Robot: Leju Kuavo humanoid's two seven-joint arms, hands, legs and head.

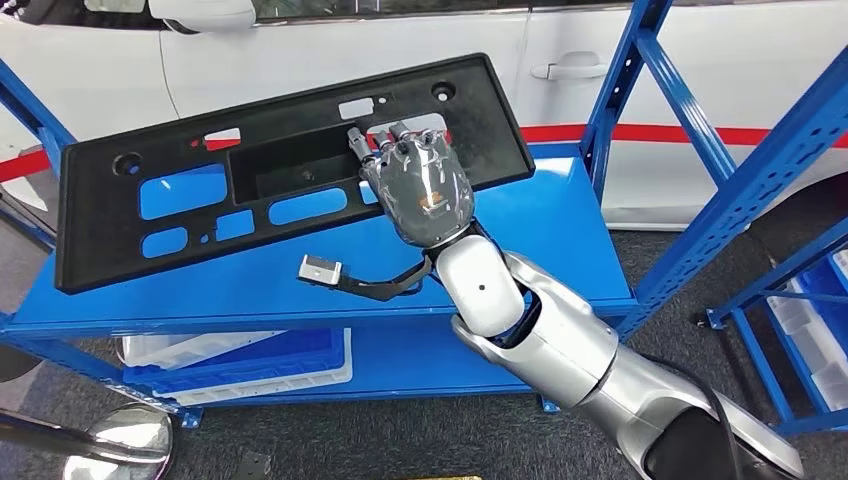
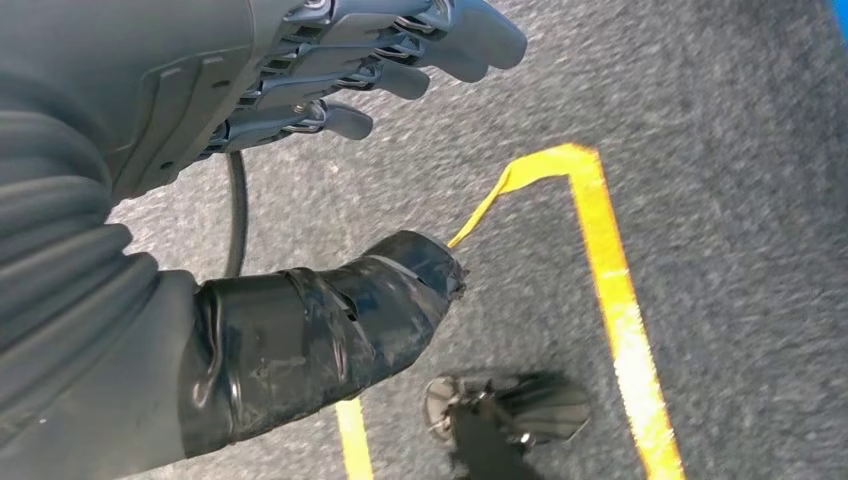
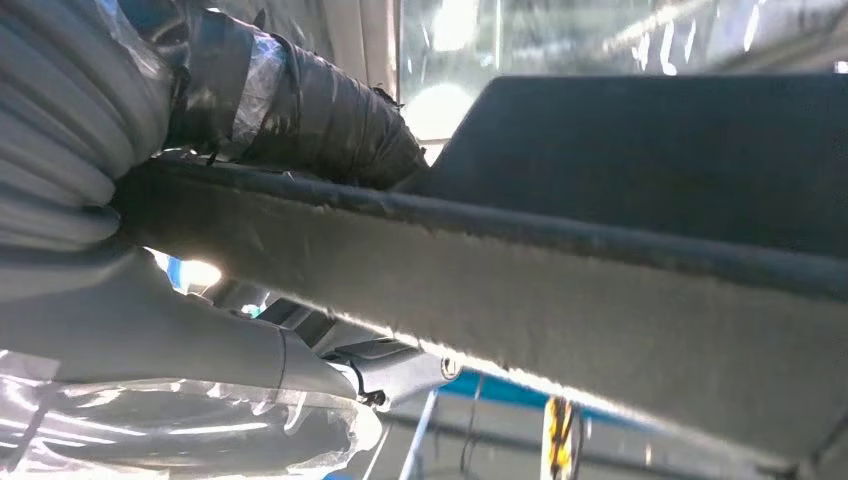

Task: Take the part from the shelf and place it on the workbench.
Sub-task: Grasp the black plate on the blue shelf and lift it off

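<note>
The part is a long black plastic panel with several cut-outs, held slanted above the top board of the blue shelf, its right end toward the back. My right hand reaches in from the lower right and grips the panel's near long edge right of the middle. In the right wrist view the taped thumb lies on one face of the panel, with the palm on the other face. My left hand hangs over the grey floor, fingers and thumb apart, holding nothing.
A white car stands close behind the shelf. Blue uprights and a slanting brace frame the right side. White and blue bins sit on the lower board. More bins stand far right. Yellow tape lines mark the carpet.
</note>
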